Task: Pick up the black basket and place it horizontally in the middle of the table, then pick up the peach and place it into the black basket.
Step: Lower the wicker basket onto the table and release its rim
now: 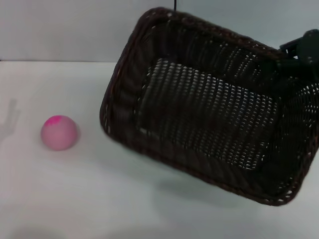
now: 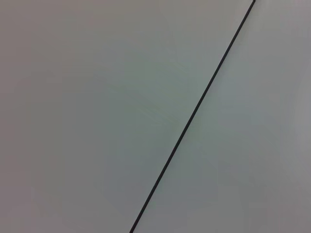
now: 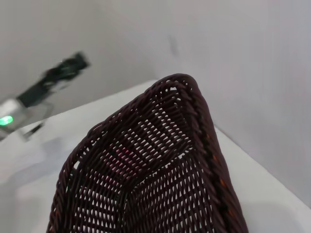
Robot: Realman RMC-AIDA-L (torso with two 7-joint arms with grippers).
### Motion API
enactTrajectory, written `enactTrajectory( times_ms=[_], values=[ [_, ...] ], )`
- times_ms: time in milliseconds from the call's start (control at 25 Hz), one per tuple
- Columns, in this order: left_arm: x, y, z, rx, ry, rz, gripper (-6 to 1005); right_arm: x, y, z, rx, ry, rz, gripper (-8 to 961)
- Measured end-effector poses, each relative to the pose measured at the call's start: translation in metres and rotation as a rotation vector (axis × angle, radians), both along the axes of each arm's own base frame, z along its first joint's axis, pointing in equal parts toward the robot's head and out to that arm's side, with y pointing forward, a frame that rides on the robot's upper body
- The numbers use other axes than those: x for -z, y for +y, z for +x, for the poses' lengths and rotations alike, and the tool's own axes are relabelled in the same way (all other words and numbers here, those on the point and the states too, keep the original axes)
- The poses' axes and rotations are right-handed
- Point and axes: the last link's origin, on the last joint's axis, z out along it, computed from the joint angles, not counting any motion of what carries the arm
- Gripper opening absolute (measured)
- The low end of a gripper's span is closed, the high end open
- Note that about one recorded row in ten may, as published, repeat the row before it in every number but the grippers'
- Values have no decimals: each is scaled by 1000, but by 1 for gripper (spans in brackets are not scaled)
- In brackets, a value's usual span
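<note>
desk (image 1: 149,209) bare nearest me | peach (image 1: 59,132) resting on it at my left | basket (image 1: 209,129) tilted, lifted over desk's right | my right jaws (image 1: 301,55) at its far rim, grip unclear | left arm (image 3: 39,92) parked beyond

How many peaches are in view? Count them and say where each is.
1. The peach rests on the table toward the robot's left, apart from the black basket that the right claw holds lifted and tilted. None shows inside the basket.
</note>
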Motion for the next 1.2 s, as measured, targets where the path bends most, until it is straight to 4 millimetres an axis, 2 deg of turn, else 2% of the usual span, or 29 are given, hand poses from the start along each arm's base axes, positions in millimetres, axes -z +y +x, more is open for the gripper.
enactTrajectory(
  times_ms=[280,520,680,1200],
  values=[
    [3,-1,1,2,-13,-5,801,-3,-2,-22,-254,-37,-69,173],
    [5,-2,2,8,-24,-19,800,15,-2,-35,-406,-101,-176,173],
    [13,-3,7,28,-42,-51,799,22,-1,-36,-460,-105,-198,173],
    [17,-6,7,39,-65,-81,796,41,3,-35,-495,-81,-166,174]
  ],
)
